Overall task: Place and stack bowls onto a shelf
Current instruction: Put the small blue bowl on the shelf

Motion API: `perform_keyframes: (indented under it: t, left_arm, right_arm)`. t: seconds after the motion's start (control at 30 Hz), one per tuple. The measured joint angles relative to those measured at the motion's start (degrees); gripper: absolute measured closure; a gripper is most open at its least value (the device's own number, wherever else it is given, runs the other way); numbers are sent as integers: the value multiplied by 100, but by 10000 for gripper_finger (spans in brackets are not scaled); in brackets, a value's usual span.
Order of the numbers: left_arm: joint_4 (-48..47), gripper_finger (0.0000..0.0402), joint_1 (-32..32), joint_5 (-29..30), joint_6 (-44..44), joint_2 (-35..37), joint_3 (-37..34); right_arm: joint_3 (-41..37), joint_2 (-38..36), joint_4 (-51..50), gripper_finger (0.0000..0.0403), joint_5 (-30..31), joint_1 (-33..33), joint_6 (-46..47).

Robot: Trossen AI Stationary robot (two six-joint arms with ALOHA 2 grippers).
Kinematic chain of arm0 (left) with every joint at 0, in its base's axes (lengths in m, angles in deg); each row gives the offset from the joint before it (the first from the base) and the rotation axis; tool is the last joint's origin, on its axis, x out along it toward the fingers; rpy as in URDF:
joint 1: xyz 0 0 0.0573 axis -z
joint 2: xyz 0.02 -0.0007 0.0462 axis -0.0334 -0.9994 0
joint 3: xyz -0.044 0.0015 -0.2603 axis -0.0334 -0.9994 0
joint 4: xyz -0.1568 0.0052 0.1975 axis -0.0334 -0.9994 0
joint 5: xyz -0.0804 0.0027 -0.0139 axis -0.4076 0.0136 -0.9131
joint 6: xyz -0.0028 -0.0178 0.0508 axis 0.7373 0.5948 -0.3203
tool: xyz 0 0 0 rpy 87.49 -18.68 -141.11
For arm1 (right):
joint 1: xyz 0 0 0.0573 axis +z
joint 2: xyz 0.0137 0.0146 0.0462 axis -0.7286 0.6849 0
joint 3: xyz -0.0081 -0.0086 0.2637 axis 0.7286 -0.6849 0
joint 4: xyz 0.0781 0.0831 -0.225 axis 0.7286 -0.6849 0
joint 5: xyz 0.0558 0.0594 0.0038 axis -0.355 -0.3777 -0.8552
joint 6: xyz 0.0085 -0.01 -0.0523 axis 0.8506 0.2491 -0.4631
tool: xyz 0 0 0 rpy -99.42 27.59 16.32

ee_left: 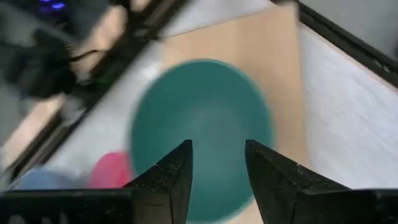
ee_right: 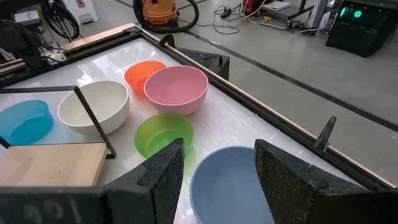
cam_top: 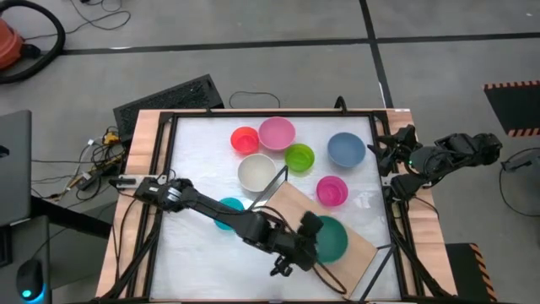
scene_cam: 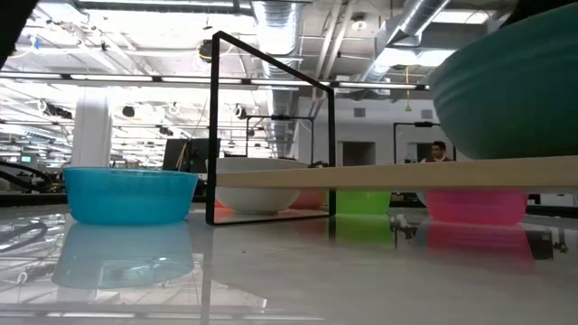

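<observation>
Open, empty left claw (ee_left: 217, 180) directly above dark green bowl (ee_left: 202, 134) on the shelf (ee_left: 249, 50).

From overhead, my left arm covers part of the cyan bowl (cam_top: 226, 211) and one edge of the dark green bowl (cam_top: 331, 238). In the left wrist view everything is motion-blurred; the magenta bowl (ee_left: 111, 171) and blue bowl (ee_left: 38, 180) are smears behind the fingers (ee_left: 169, 176). In the low view, the green bowl is cut off at the right edge. The right wrist view crops the blue bowl below.
</observation>
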Motion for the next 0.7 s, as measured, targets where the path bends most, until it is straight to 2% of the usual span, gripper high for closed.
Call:
perform_keyframes:
  t: [0.13,0.2,0.33,0.4,0.6,0.7]
  left_arm:
    - [-806,265,125,510,1051,597,2]
    - [-1432,265,158,456,1939,884,2]
    - [-3015,266,284,-22,3991,1283,-45]
    - [-3632,267,461,15,4767,1384,-213]
    - [-3845,269,1469,853,5688,1464,-1011]
    - [-3674,269,1788,786,6182,1472,-1736]
  right_arm:
    - [0,2,-35,182,0,0,0]
    - [0,2,-88,182,-2,0,0]
    - [0,2,-111,182,-2,-1,0]
    - [0,0,-124,182,-2,0,0]
    - [0,2,-142,182,0,0,0]
    - [0,2,-155,182,2,-1,0]
